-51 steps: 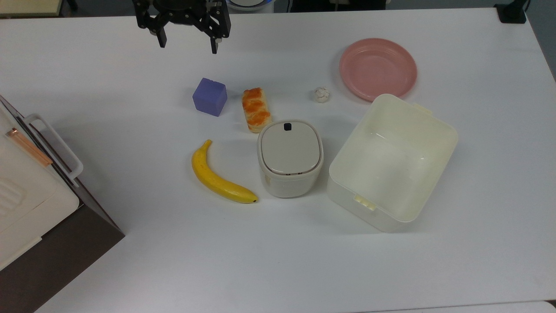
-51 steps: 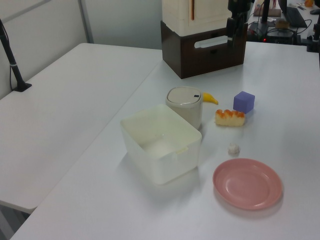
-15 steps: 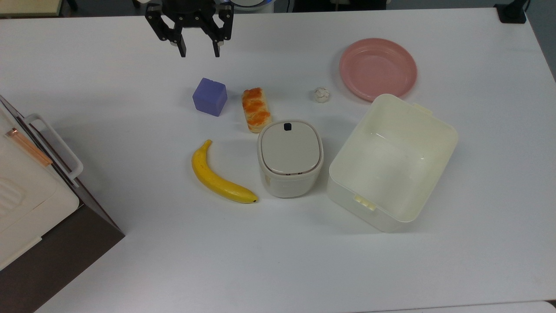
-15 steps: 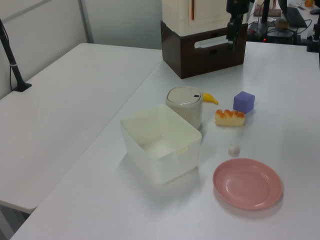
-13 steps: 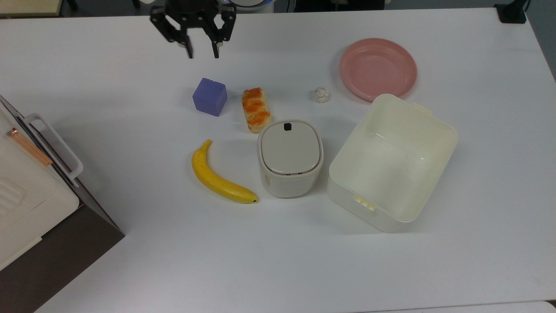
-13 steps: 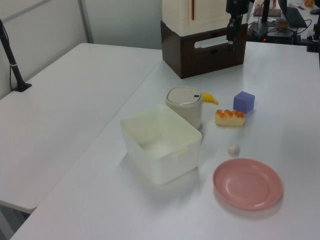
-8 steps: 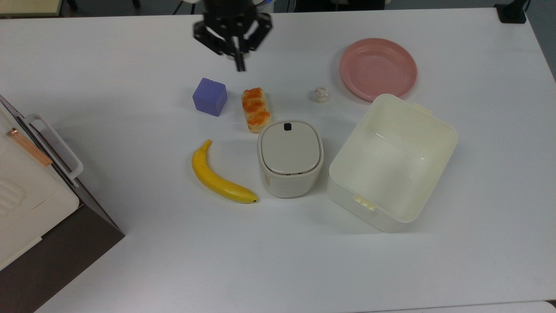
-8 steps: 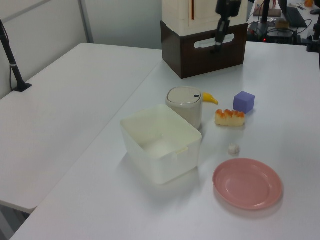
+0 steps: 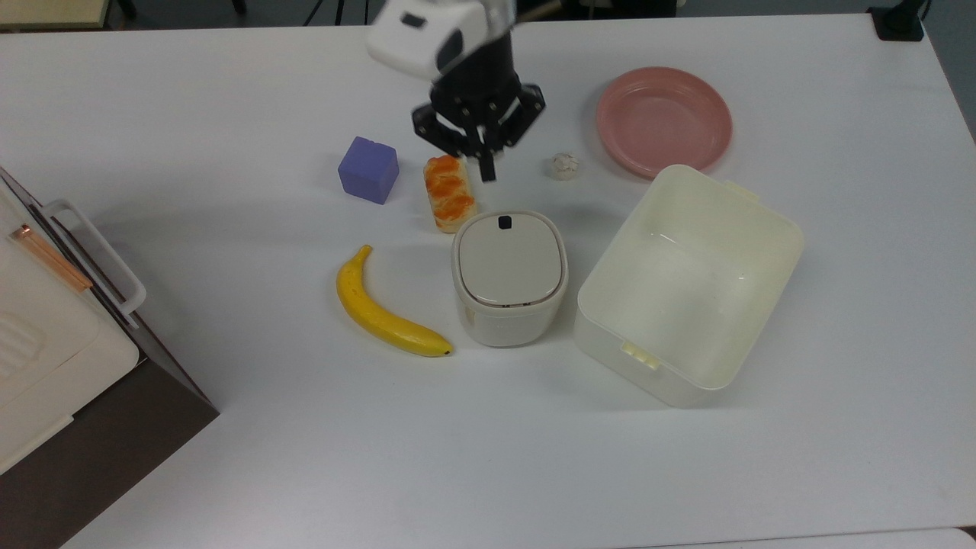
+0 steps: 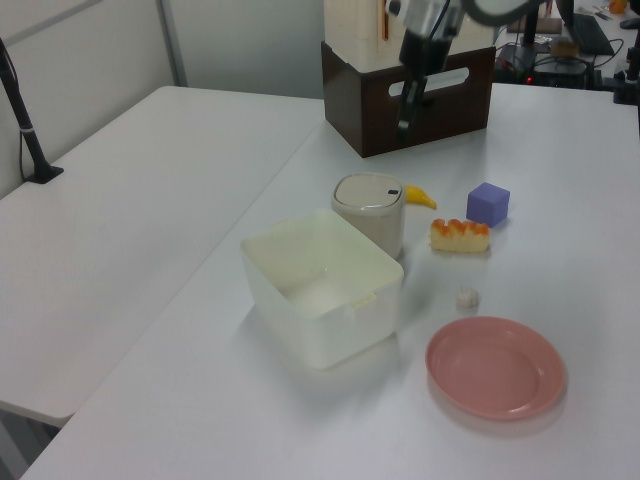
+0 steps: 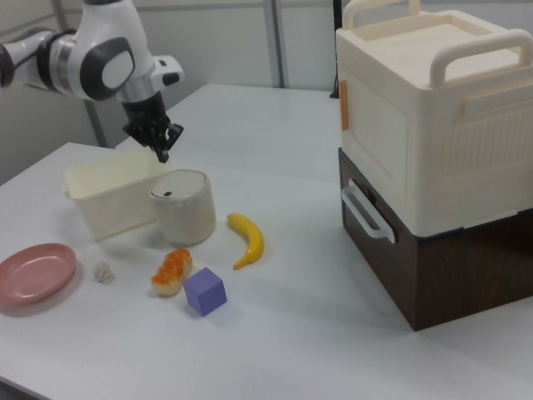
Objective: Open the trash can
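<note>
The trash can (image 9: pixel 509 278) stands lid up on the worktop (image 9: pixel 229 427), just beside the cream tub (image 9: pixel 690 286). The gripper (image 9: pixel 486 169) hovers above its black button (image 9: pixel 504 222), fingers pinched together, likely to press with one blunt tip.

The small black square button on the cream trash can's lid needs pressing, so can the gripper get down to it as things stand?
Probably yes: the gripper, fingers together, hangs above the small black square button, nothing between; the bread lies aside.

We see a white tabletop (image 9: pixel 229 457), a second white table (image 10: pixel 120 220) beside it, and pale partition walls (image 11: pixel 250 42) behind.
</note>
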Robot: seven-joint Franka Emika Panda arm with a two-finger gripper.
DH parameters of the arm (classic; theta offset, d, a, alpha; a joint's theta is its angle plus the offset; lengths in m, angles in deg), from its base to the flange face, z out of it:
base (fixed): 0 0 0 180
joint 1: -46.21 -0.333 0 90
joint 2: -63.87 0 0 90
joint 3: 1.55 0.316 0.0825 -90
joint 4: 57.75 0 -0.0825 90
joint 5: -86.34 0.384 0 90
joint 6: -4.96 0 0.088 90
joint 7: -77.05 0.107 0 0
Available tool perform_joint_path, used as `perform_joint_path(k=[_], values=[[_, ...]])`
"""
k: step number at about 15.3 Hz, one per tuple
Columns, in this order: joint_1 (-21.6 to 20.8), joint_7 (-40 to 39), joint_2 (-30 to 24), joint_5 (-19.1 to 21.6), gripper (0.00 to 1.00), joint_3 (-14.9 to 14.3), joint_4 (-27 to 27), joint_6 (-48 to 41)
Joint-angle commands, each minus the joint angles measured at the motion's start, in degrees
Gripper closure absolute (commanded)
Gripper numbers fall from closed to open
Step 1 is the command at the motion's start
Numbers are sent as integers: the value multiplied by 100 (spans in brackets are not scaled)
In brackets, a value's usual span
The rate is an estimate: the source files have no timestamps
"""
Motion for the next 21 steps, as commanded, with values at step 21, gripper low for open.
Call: perform_joint_path(k=[21], values=[[-52,159,-288,-337,74,-300,-125,-1227]])
